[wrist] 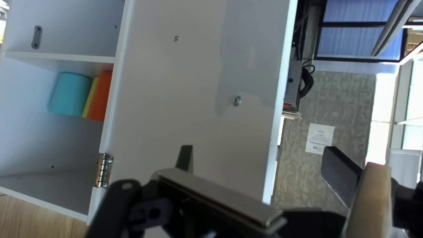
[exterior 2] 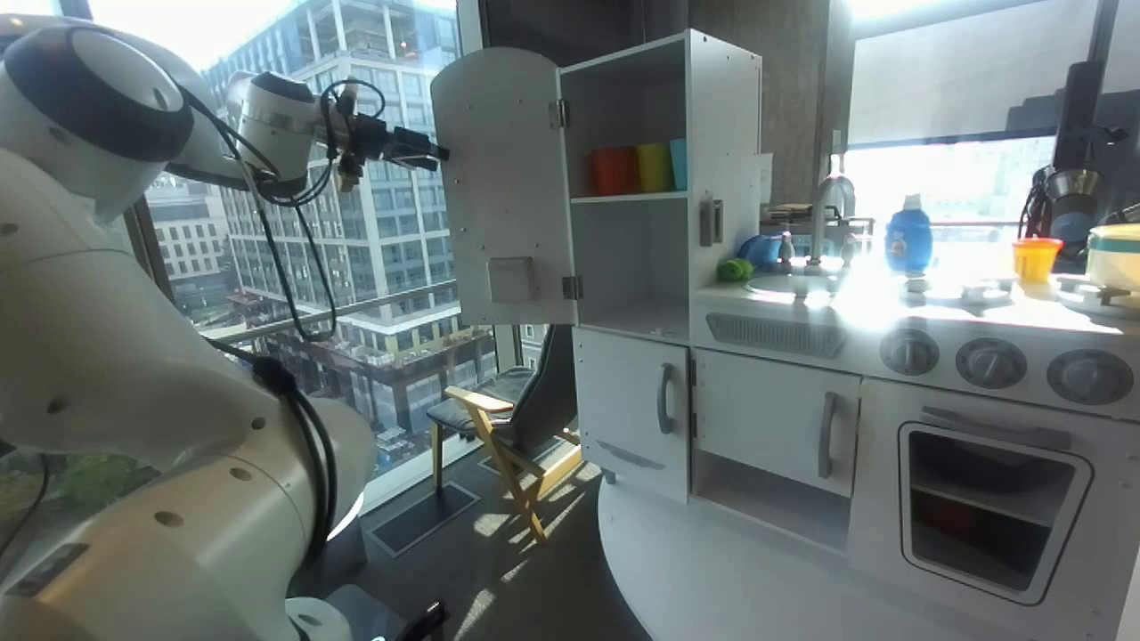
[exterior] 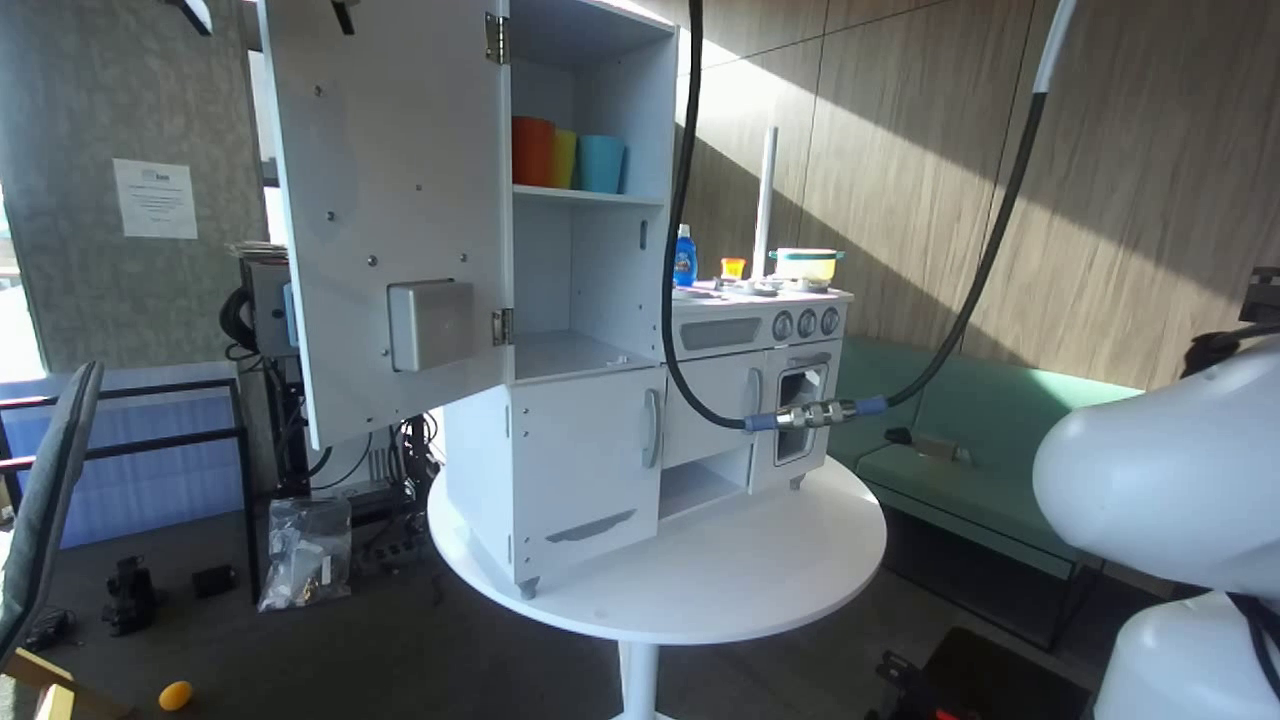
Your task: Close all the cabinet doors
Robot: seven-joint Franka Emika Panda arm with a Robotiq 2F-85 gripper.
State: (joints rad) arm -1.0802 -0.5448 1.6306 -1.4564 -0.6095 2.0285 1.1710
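Cups [exterior: 565, 160] in cab. [exterior: 612, 268] (upr door [exterior: 400, 225] open).

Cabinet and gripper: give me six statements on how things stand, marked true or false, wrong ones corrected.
1. The upper door stands open. True.
2. The door below it stands open too. False: the lower door is shut.
3. The gripper is open. True.
4. The gripper is at the lower door. False: in an exterior view it is by the upper door's free edge.
5. The blue cup stands on a shelf above the lower door. True.
6. The square grey panel is on the lower door. False: the square grey panel is on the upper door.
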